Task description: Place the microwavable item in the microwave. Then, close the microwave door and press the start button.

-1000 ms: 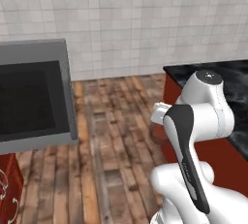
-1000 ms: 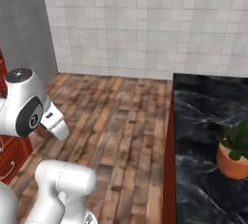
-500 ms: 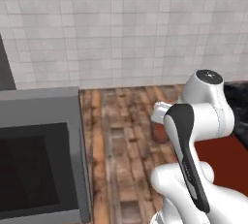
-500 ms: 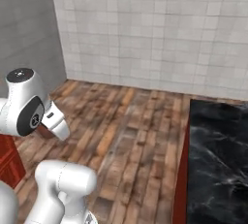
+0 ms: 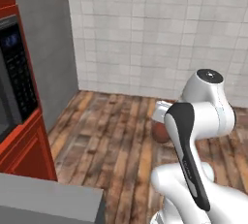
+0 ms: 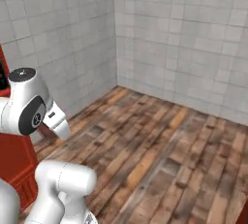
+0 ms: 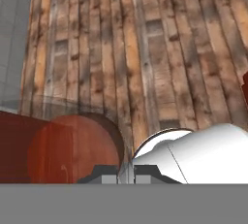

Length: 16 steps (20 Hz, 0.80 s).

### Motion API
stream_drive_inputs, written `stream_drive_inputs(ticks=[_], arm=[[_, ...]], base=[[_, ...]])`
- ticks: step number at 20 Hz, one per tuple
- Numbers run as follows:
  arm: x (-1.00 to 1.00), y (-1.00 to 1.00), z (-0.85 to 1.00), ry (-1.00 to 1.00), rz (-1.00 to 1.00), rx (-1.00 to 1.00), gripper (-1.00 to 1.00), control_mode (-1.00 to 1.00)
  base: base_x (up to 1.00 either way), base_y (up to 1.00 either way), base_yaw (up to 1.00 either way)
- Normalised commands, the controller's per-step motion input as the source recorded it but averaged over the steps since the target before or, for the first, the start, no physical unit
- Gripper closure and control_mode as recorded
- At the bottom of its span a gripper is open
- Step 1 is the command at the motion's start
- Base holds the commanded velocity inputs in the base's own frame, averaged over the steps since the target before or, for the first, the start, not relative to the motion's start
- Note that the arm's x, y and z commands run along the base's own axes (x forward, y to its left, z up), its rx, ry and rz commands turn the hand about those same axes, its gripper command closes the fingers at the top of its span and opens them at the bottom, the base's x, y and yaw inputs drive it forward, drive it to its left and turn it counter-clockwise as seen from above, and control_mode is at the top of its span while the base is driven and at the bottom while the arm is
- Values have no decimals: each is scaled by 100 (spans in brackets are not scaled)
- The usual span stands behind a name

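Gripping tight here: end effector point(image 7: 126, 172) closed right down, finger tips almost touching at the bottom of the hand view, clamped by the look of it on the edge of the reddish-brown cup point(image 7: 72, 152), though cannot make out the exact contact. Carrying that cup up off the wooden floor point(image 7: 145, 48), with the round body bulging out to the left of the finger tips and planks running away beyond it. Over to the left base view: same cup point(image 5: 160, 132) peeking out from under the white hand, tucked close against the arm, in the middle of the picture and well apart from the microwave point(image 5: 17, 80). Spotting that microwave at the far left edge, dark control strip facing the room, set into red cabinets point(image 5: 26, 152), with a tall grey panel point(image 5: 46, 43) just beyond it. Down at the near left, catching a flat grey slab point(image 5: 48, 201), seemingly the microwave door seen edge-on and swung out into the room. From the right base view, just a sliver of the cup point(image 6: 47, 131) below the hand, beside the red cabinet point(image 6: 14, 162), with white tiled walls point(image 6: 184, 39) meeting in the far corner.
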Motion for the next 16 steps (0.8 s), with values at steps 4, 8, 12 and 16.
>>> stream_drive_inputs(ticks=[4, 8, 12, 16], arm=[[0, 0, 0, 0, 0, 0, 100, 100], [0, 0, 0, 0, 0, 0, 100, 100], [0, 0, 0, 0, 0, 0, 100, 100], [0, 0, 0, 0, 0, 0, 100, 100]], base=[[81, 23, 60], [64, 18, 63], [45, 14, 65], [29, 15, 67]])
